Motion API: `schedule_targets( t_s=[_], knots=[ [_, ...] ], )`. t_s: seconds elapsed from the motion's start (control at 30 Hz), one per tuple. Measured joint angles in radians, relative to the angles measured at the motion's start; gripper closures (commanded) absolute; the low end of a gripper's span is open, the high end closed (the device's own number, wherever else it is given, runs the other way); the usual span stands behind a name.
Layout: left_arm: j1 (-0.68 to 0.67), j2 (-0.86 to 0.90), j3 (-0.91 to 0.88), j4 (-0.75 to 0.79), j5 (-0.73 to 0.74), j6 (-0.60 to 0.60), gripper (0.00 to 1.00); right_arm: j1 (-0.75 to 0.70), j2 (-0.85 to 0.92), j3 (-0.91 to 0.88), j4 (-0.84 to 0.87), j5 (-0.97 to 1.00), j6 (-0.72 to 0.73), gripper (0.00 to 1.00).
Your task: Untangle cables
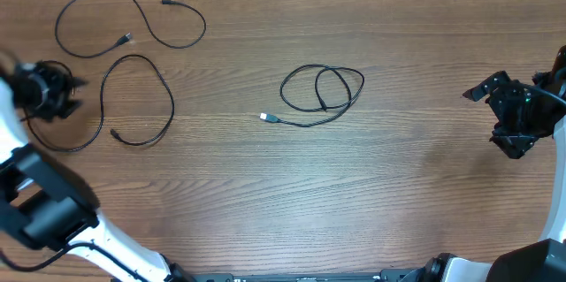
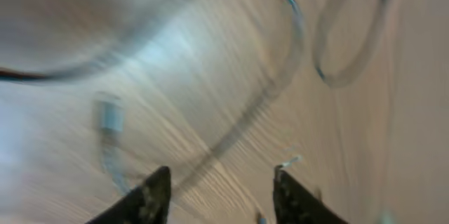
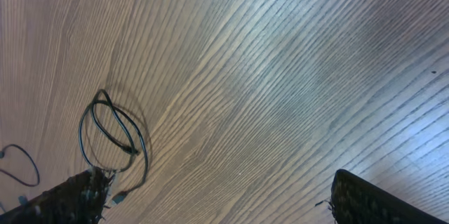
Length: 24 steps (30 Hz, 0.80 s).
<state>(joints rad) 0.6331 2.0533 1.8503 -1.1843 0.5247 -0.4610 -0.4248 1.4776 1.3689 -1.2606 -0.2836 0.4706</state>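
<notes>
Cables lie in three separate places on the wooden table point(image 1: 424, 185) in the overhead view: one point(image 1: 58, 27) in a wide open loop at the far left, a second point(image 1: 172, 105) curving just nearer than it, and a third point(image 1: 284, 90) coiled on itself near the middle, its silver-tipped plug point(image 1: 267, 118) pointing left. The left gripper point(image 1: 72, 87) sits at the left edge, right beside the second cable's nearer curve; motion blur hides whether they touch. The right gripper point(image 1: 502, 116) is at the right edge, well apart from every cable. In the left wrist view, which is badly smeared, the left gripper point(image 2: 221, 196) has its two dark fingers point(image 2: 151, 196) spread, with bare wood grain and a faint streak of cable between them. A blurred cable arc point(image 2: 295, 38) sweeps across the far side and a pale plug point(image 2: 109, 115) lies to the left of the fingers; which cable this is cannot be told. In the right wrist view the right gripper point(image 3: 217, 203) shows its fingers point(image 3: 372, 199) set wide apart at the bottom corners, holding nothing. The coiled cable point(image 3: 131, 152) lies just beyond the left finger, and a piece of another cable point(image 3: 28, 162) shows at the left edge.
</notes>
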Motion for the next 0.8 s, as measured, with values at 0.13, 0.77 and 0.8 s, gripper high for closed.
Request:
schedule_targets(
  t_s=[0.13, 0.77, 0.8],
  knots=[
    [-0.152, 0.0, 0.002, -0.002, 0.043, 0.032, 0.18, 0.0, 0.0, 0.0, 0.0, 0.0, 0.0, 0.0],
    [-0.966, 0.0, 0.002, 0.27, -0.397, 0.122, 0.02, 0.0, 0.0, 0.0, 0.0, 0.0, 0.0, 0.0],
    [-0.991, 0.0, 0.002, 0.282, -0.423, 0.125, 0.02, 0.0, 0.0, 0.0, 0.0, 0.0, 0.0, 0.0]
  ],
)
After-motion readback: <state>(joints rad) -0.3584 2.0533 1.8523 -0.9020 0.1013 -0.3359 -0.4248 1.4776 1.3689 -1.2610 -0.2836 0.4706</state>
